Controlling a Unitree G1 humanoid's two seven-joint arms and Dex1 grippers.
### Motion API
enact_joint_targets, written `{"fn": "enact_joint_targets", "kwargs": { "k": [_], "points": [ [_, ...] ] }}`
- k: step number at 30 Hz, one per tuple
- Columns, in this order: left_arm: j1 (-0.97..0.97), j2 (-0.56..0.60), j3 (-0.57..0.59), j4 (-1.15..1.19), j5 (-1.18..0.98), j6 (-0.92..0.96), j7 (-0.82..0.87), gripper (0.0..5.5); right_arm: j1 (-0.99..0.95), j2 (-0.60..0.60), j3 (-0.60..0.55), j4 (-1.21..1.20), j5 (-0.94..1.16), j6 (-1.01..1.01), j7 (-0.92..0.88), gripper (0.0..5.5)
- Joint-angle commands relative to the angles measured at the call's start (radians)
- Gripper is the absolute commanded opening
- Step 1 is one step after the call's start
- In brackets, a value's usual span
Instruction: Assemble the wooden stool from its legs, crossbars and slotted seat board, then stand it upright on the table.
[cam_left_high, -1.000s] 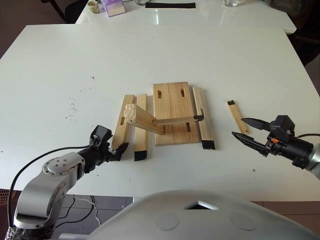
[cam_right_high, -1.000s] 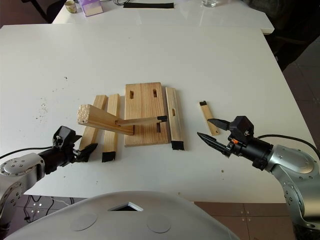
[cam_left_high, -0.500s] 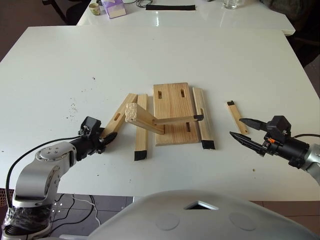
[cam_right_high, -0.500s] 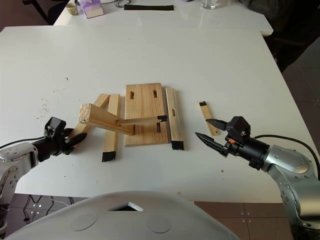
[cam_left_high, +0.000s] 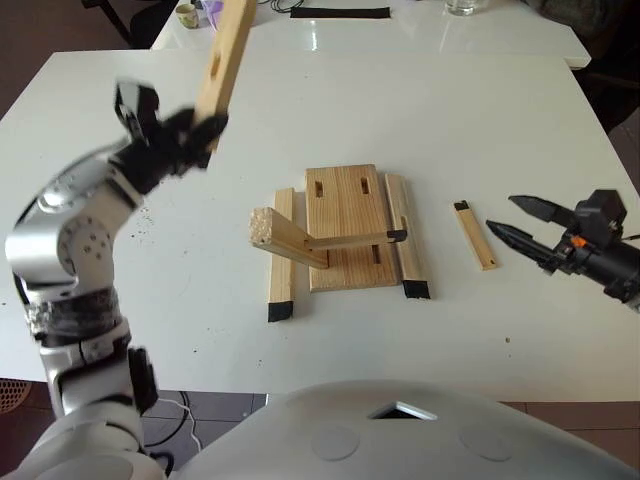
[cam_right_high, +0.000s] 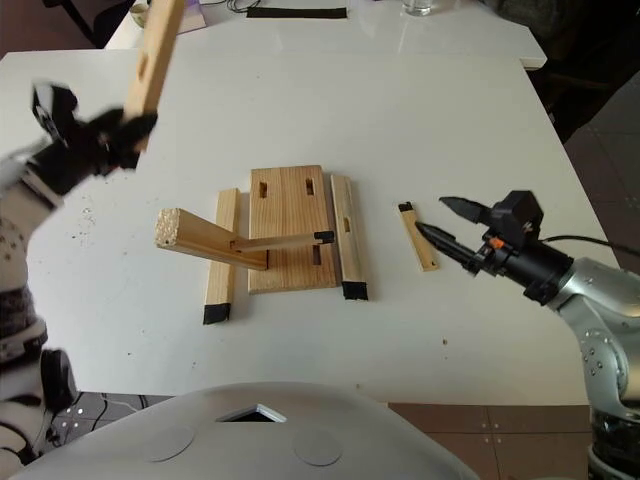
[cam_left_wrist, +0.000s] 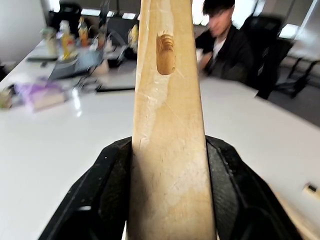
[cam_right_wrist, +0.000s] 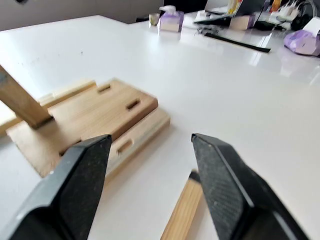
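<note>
My left gripper (cam_left_high: 190, 135) is raised high over the table's left side, shut on the lower end of a slotted wooden leg (cam_left_high: 224, 55) that points up and away. The wrist view shows that leg (cam_left_wrist: 169, 115) clamped between both black fingers (cam_left_wrist: 107, 190). The slotted seat board (cam_left_high: 345, 225) lies flat mid-table, a leg (cam_left_high: 283, 258) along its left edge and another leg (cam_left_high: 404, 240) along its right. A further leg (cam_left_high: 285, 238) with a crossbar (cam_left_high: 350, 240) plugged into it stands up from a slot in the board. My right gripper (cam_left_high: 520, 222) hovers open just right of a short loose crossbar (cam_left_high: 474, 235).
A second white table (cam_left_high: 400, 25) stands behind with a cup (cam_left_high: 186, 14), a purple box and a black strip. The table's far half and its left and right sides are bare white surface. A person sits in the room behind, in the left wrist view.
My left gripper has closed on the outermost left leg and swung it up off the table, high to the left. My right gripper has shifted right and farther back, beside the short crossbar.
</note>
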Motion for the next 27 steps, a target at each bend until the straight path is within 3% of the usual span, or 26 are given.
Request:
{"fn": "enact_joint_targets", "kwargs": {
  "k": [1, 6, 11, 14, 17, 27],
  "points": [
    [-0.170, 0.005, 0.042, -0.080, -0.252, 0.087, -0.040, 2.00, -0.205, -0.042, -0.030, -0.017, 0.211, 0.104, -0.028, 2.93],
    [-0.222, 0.055, 0.036, -0.202, -0.549, 0.159, -0.092, 2.00, -0.498, -0.070, 0.044, -0.036, 0.499, 0.234, -0.100, 3.13],
    [-0.154, 0.085, -0.007, -0.275, -0.654, 0.162, -0.098, 2.00, -0.633, -0.085, 0.103, -0.037, 0.682, 0.309, -0.143, 3.13],
    [-0.110, 0.110, -0.041, -0.313, -0.676, 0.161, -0.124, 2.00, -0.688, -0.078, 0.131, -0.029, 0.721, 0.319, -0.166, 3.13],
    [-0.057, 0.147, -0.072, -0.371, -0.642, 0.141, -0.199, 2.00, -0.720, -0.072, 0.145, -0.027, 0.765, 0.320, -0.185, 3.59],
    [-0.013, 0.198, -0.113, -0.389, -0.600, 0.078, -0.283, 2.00, -0.778, -0.101, 0.174, -0.012, 0.936, 0.356, -0.197, 3.59]
  ]
}}
